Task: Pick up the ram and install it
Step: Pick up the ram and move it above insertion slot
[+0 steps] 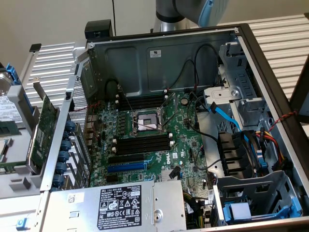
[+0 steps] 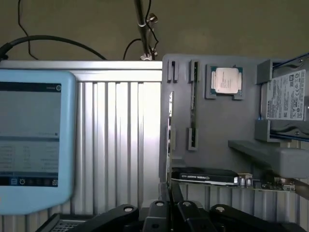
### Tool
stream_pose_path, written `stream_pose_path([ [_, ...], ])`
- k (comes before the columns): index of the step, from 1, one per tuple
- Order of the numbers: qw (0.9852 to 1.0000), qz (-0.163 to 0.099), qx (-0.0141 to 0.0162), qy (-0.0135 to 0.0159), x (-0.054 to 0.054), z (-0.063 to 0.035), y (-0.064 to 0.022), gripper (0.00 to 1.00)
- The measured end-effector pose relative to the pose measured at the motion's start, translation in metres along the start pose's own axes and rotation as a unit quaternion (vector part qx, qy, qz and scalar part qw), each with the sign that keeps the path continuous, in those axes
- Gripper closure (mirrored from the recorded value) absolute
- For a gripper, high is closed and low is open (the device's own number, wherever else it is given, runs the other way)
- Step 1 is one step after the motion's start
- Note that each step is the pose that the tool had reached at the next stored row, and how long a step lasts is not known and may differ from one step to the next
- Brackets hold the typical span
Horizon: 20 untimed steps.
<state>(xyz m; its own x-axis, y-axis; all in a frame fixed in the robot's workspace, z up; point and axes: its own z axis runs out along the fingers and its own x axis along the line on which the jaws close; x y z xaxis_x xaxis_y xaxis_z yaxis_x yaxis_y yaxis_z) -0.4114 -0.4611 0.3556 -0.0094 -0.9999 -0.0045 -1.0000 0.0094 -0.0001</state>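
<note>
The ram is a thin green stick held on edge in my gripper, above a grey parts fixture with a processor chip. My gripper hangs well above the fixture, and its black fingers are shut on the ram. In the exterior view the open computer case shows its motherboard, with black memory slots on either side of the bare processor socket. Part of my arm rises behind the case's back wall.
A hard drive and a black graphics card also sit in the fixture. A blue-framed tablet lies on the ribbed metal table. A green expansion card stands at the exterior view's left of the case. Cables and a drive cage crowd the case's right side.
</note>
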Motion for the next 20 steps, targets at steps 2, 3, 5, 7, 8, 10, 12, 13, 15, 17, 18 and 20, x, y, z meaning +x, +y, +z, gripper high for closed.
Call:
stream_pose_path([
  [2, 1.0000, 0.000, -0.0001, -0.0018, 0.000, -0.0090, -0.0063, 0.87],
  [3, 1.0000, 0.000, 0.0000, -0.0026, 0.001, -0.0136, -0.0098, 0.87],
  [5, 1.0000, 0.000, -0.0001, -0.0034, 0.001, -0.0224, -0.0169, 0.87],
  [7, 1.0000, 0.000, 0.0000, -0.0036, 0.001, -0.0280, -0.0246, 0.87],
  [8, 1.0000, 0.000, -0.0001, -0.0036, 0.001, -0.0297, -0.0281, 0.87],
  [10, 1.0000, 0.000, -0.0001, -0.0036, 0.001, -0.0320, -0.0368, 0.87],
  [12, 1.0000, 0.000, -0.0002, -0.0036, 0.001, -0.0347, -0.0451, 0.87],
  [13, 1.0000, 0.000, -0.0001, -0.0037, 0.001, -0.0365, -0.0487, 0.87],
  [15, 1.0000, 0.000, -0.0001, -0.0037, 0.001, -0.0420, -0.0563, 0.87],
  [17, 1.0000, 0.000, -0.0003, -0.0036, 0.001, -0.0478, -0.0651, 0.87],
  [18, 1.0000, 0.000, -0.0004, -0.0036, 0.001, -0.0505, -0.0697, 0.87],
  [20, 1.0000, 0.000, -0.0009, -0.0036, 0.001, -0.0553, -0.0786, 0.87],
])
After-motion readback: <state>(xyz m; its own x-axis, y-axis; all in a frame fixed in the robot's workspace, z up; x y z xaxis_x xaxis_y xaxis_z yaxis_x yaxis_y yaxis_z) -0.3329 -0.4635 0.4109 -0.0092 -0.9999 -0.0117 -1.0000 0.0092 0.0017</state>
